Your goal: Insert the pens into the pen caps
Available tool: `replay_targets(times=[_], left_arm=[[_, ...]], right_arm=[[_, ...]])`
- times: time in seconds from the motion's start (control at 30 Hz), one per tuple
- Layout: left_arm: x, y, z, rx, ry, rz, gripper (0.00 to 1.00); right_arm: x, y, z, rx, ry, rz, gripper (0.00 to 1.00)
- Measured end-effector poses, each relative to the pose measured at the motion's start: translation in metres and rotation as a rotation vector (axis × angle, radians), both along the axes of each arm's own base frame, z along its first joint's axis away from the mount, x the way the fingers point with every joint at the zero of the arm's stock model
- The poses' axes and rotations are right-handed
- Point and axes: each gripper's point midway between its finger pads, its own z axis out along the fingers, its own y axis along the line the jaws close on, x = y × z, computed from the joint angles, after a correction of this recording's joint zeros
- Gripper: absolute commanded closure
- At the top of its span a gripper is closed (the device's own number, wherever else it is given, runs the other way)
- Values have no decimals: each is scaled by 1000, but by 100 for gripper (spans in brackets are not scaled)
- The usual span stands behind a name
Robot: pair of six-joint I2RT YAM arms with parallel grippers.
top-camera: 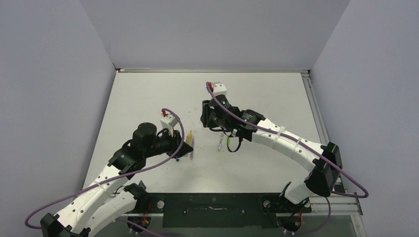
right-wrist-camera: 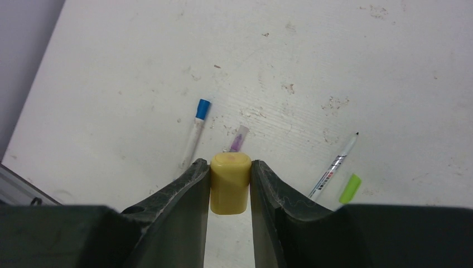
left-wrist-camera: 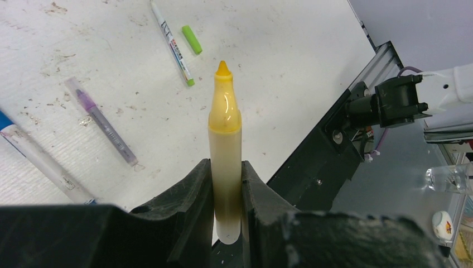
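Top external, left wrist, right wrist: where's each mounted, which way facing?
Top external: above and behind the bases, looking down on the white table; left arm and right arm show.
Left wrist: on the left arm, looking along the left gripper, shut on the thick yellow marker; black fingers show.
Right wrist: on the right arm, looking along the right gripper, shut on the short yellow cap; fingers show.
Shared: both wrist views catch the small green cap.

1. Robotics lab cell: plain pale lilac panels wall a scuffed white desk left, far and right.
2. Silver aluminium rail along the right edge.
3. Black metal mounting plate at the near edge.
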Motion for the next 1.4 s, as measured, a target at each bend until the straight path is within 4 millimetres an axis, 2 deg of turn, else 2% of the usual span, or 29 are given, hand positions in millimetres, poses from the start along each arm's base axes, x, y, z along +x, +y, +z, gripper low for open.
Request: replay_targets(times=[0.27, 0.73, 1.4], left_arm=[[11, 3, 5, -4, -29, 71, 100], [10, 1, 11, -15, -51, 75, 100], [3, -2, 15, -24, -65, 59, 100]], right_arm=[[-15, 9, 31, 192, -33, -68, 95], [-44, 40, 57, 364, -82, -94, 95], [-45, 42, 70, 388, -153, -146, 95]])
